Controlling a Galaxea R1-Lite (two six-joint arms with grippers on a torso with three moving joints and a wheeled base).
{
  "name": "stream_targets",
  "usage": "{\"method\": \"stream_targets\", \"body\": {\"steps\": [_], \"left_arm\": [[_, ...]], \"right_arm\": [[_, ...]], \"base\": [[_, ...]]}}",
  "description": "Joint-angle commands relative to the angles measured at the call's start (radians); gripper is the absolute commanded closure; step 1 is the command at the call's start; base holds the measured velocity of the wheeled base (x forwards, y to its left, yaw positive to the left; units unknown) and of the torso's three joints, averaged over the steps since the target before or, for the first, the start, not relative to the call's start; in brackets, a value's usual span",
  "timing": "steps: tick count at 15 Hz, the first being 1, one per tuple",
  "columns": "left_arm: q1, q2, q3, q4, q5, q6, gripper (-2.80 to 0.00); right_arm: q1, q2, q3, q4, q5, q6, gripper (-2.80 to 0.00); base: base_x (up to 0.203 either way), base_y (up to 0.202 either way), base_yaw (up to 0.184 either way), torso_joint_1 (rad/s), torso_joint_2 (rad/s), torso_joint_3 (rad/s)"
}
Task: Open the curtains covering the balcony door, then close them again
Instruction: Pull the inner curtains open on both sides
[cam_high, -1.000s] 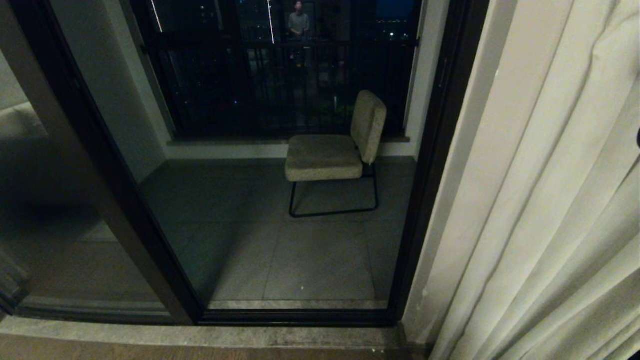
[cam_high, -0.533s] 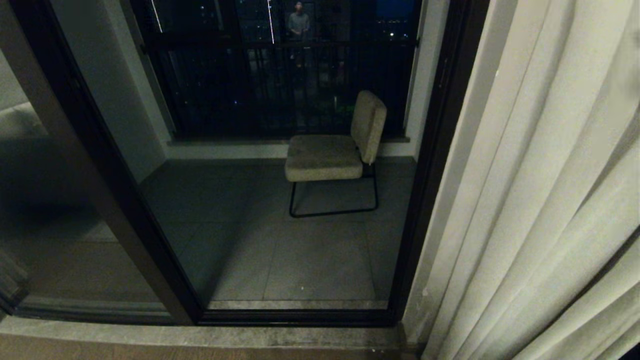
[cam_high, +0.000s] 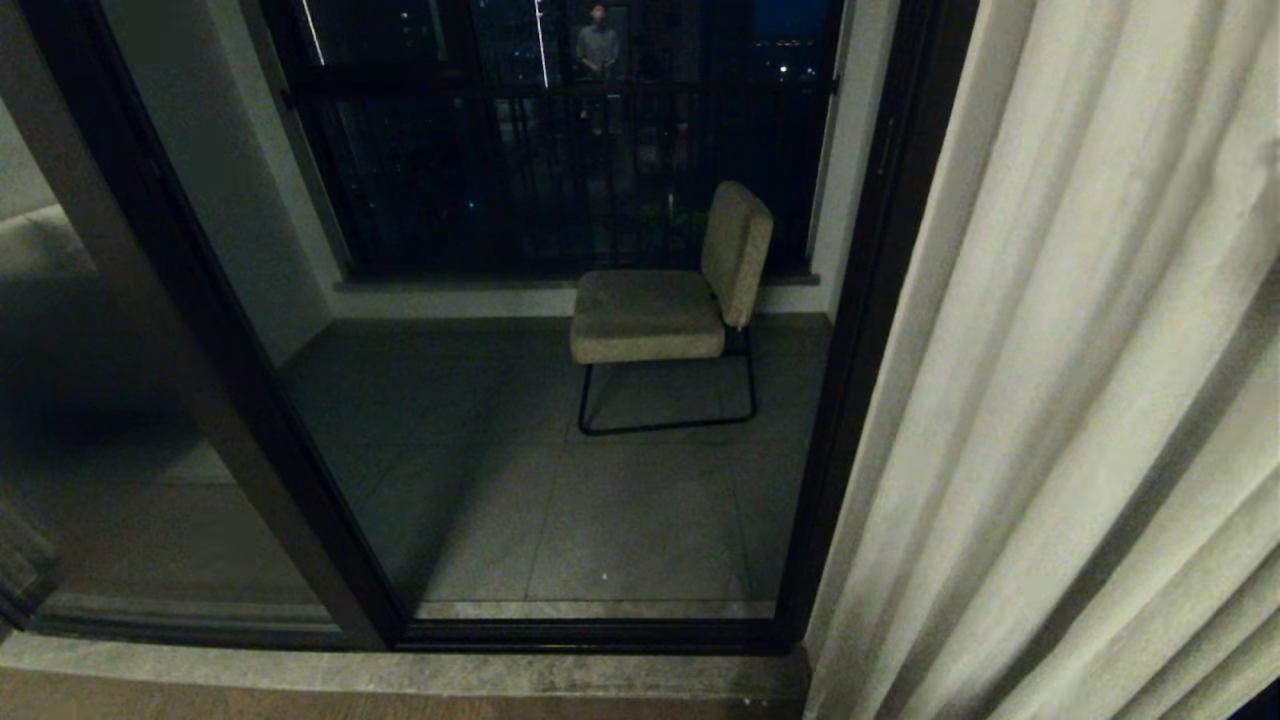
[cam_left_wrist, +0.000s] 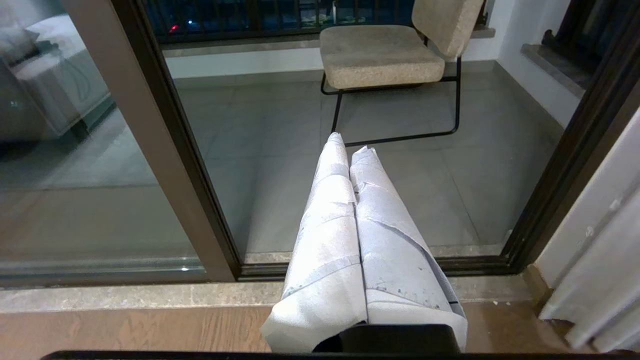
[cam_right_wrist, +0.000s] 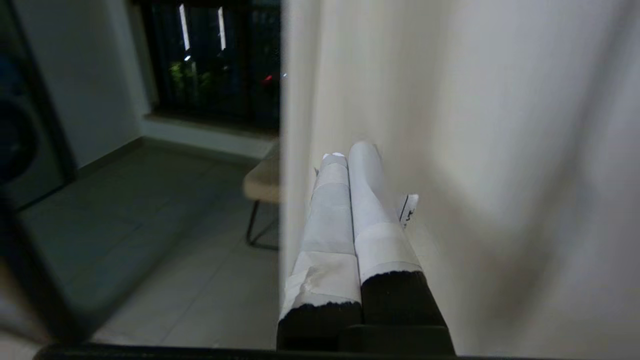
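Hanging right, curtains (cam_high: 1060, 400) leave balcony door (cam_high: 560, 420) and tiled floor (cam_high: 620, 520) uncovered

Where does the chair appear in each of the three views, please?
Head view: chair at centre, behind the door glass.
Left wrist view: chair at top, beyond the shut left hand.
Right wrist view: only a seat corner shows past the curtain.
Shared landmark: balcony railing.

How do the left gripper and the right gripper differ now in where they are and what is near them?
The left gripper points at the glass of the balcony door, towards the chair, with no fabric near it; the right gripper lies close along the curtains, at their edge. The left gripper sits low over the sill; whether the right gripper touches the fabric cannot be told. Both are wrapped in white, shut and hold nothing.
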Motion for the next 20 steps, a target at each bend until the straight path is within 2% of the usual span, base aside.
{"method": "stream_targets", "body": {"steps": [1, 5, 10, 13, 17, 20], "left_arm": [[0.0, 0.0, 0.0, -0.002, 0.0, 0.0, 0.0], [0.0, 0.0, 0.0, 0.0, 0.0, 0.0, 0.0], [0.0, 0.0, 0.0, -0.002, 0.0, 0.0, 0.0], [0.0, 0.0, 0.0, 0.0, 0.0, 0.0, 0.0], [0.0, 0.0, 0.0, 0.0, 0.0, 0.0, 0.0], [0.0, 0.0, 0.0, 0.0, 0.0, 0.0, 0.0]], "right_arm": [[0.023, -0.118, 0.084, 0.013, 0.003, 0.0, 0.0], [0.111, -0.292, 0.235, 0.085, -0.001, 0.0, 0.0], [0.182, -0.464, 0.426, 0.123, -0.013, -0.001, 0.0], [0.266, -0.53, 0.54, 0.123, -0.149, -0.024, 0.0], [0.346, -0.647, 0.704, 0.119, -0.234, -0.065, 0.0], [0.383, -0.743, 0.768, 0.136, -0.288, -0.085, 0.0]], "base": [[0.0, 0.0, 0.0, 0.0, 0.0, 0.0], [0.0, 0.0, 0.0, 0.0, 0.0, 0.0], [0.0, 0.0, 0.0, 0.0, 0.0, 0.0], [0.0, 0.0, 0.0, 0.0, 0.0, 0.0], [0.0, 0.0, 0.0, 0.0, 0.0, 0.0], [0.0, 0.0, 0.0, 0.0, 0.0, 0.0]]}}
